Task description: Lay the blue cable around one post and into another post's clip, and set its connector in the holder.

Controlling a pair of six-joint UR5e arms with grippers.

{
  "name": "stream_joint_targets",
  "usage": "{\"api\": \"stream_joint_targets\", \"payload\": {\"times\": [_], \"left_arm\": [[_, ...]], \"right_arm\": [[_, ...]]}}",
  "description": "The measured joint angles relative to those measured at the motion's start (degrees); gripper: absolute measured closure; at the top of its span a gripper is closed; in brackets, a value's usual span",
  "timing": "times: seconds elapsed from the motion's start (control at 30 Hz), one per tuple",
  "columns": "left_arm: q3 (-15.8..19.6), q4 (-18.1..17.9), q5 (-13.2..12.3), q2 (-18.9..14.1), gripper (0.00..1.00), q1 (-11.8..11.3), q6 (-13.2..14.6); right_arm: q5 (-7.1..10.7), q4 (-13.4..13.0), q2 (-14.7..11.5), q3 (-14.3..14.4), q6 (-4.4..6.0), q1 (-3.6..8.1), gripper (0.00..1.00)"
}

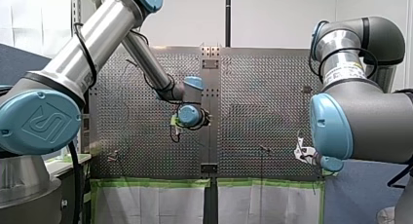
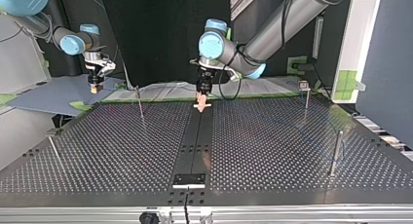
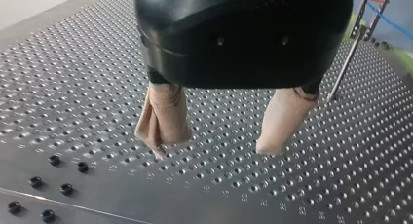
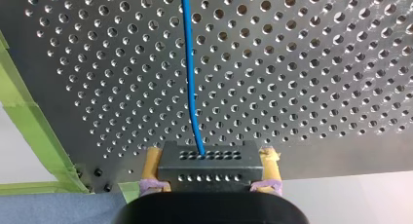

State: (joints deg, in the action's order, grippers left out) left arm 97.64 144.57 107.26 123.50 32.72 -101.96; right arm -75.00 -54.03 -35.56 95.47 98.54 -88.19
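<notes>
Where the top view's bottom edge cuts the table (image 2: 122, 156), dark plate (image 2: 189, 180): one, bottom centre, on the central strip.
Posts (image 2: 336, 153): four thin uprights; two mid-frame near the left and right edges, two further back.
Open room: wide bare perforated surface between the posts, which stand well apart.
Left gripper (image 2: 202, 104): centre back, low over the strip; beige pads (image 3: 163, 119) spread apart, holding nothing.
Right gripper (image 2: 96, 89): upper left, just beyond the table's far edge; yellow pads (image 4: 153, 160) clamped on the connector.
Connector (image 4: 209, 168): one black block between those pads.
Blue cable (image 4: 190, 68): one, running from the connector out across the table ahead of the gripper.
Green tape (image 4: 29, 121): lines the table edge beside the right gripper.
</notes>
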Motion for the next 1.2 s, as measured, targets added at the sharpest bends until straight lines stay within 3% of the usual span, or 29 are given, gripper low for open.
{"api": "stream_joint_targets", "payload": {"times": [0.23, 0.43, 0.7, 1.2], "left_arm": [[3.5, 0.1, -0.7, -3.5, 0.0, -0.2, -0.8], [7.0, 0.0, 0.9, -7.0, 0.0, -1.2, -2.9], [11.7, 0.9, 4.7, -11.7, 0.0, -5.5, -6.1], [20.1, -0.6, 3.3, -20.1, 0.0, -13.9, -13.0]], "right_arm": [[0.04, -0.1, 0.1, 0.0, 0.01, 0.0, 0.99], [0.08, -0.1, 0.3, 0.0, 0.01, 0.01, 0.99], [0.11, -0.3, 0.4, 0.0, 0.0, 0.0, 0.99], [0.11, -0.8, 0.8, 0.0, 0.0, 0.03, 0.99]]}}
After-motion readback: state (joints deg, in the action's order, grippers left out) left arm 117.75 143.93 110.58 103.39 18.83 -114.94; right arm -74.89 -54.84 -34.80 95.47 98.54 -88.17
